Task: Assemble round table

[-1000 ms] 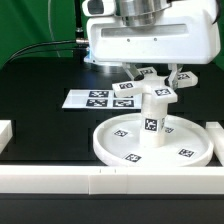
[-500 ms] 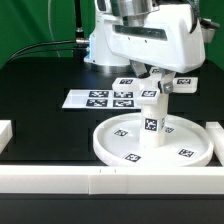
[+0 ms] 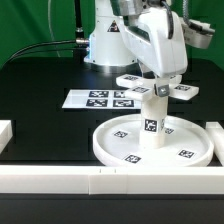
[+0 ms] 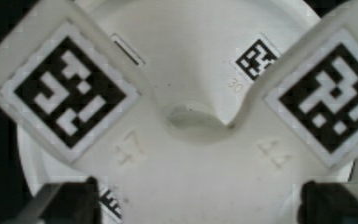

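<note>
Item 1, round disc (image 3: pixel 150 143): the large white rimmed part is lying flat on the black worktop (image 3: pixel 45 120), toward the exterior view's right and just behind the white border blocks (image 3: pixel 60 180) that are running along the near edge. Several black-and-white square tags are showing on its upper face.

Item 2, leg (image 3: pixel 152 120): the short white cylinder is standing upright at about the middle of the disc, a tag on its side facing the exterior camera.

Item 3, cross-shaped piece (image 3: pixel 160 88): this small white part is sitting level on top of the leg, its tagged arms reaching out to either side. In the wrist view the same piece (image 4: pixel 202 110) is filling most of the picture, with two large tags on its arms and a small raised bump near its centre.

Item 4, gripper (image 3: pixel 160 84): the arm is leaning in from above, and the gripper is down at the cross-shaped piece. The dark tips of the fingers (image 4: pixel 73 202) are showing set wide on either side of the piece; whether they are pressing on it cannot be told.

Item 5, marker board (image 3: pixel 100 99): the thin flat white sheet with its tags is lying on the worktop behind the disc, toward the exterior view's left, apart from the disc.
</note>
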Robot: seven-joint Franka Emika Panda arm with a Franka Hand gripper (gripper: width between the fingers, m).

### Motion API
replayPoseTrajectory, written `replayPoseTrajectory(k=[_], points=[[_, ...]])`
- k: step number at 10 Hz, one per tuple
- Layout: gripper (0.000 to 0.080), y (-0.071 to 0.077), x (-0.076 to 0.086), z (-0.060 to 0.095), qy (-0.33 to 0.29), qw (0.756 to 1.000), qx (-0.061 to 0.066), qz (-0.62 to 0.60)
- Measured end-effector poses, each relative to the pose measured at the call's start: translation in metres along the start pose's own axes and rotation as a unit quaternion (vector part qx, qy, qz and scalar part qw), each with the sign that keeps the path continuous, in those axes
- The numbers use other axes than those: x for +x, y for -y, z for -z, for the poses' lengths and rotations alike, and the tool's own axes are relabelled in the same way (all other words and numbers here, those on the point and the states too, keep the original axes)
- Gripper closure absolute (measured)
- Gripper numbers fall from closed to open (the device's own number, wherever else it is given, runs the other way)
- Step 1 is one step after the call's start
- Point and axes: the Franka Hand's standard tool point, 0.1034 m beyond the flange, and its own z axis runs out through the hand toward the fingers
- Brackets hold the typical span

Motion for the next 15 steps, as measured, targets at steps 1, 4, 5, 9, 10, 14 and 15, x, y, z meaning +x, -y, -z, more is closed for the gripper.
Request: replayPoseTrajectory(k=[1,4,5,9,10,14,15], points=[[0.0181,0.000,-0.001,0.000,0.000,1.000,0.000,0.002],[0.0156,0.004,-0.008,0.027,0.010,1.000,0.013,0.014],[0.0151,0.005,-0.009,0.030,0.010,0.999,0.014,0.030],[0.0151,0.007,-0.013,0.023,-0.012,0.984,-0.006,0.178],[0.0151,0.009,-0.019,0.024,-0.011,0.969,-0.018,0.248],[0.0151,0.014,-0.022,0.025,-0.001,0.900,-0.023,0.435],[0.0151,0.014,-0.022,0.025,0.000,0.881,-0.023,0.473]])
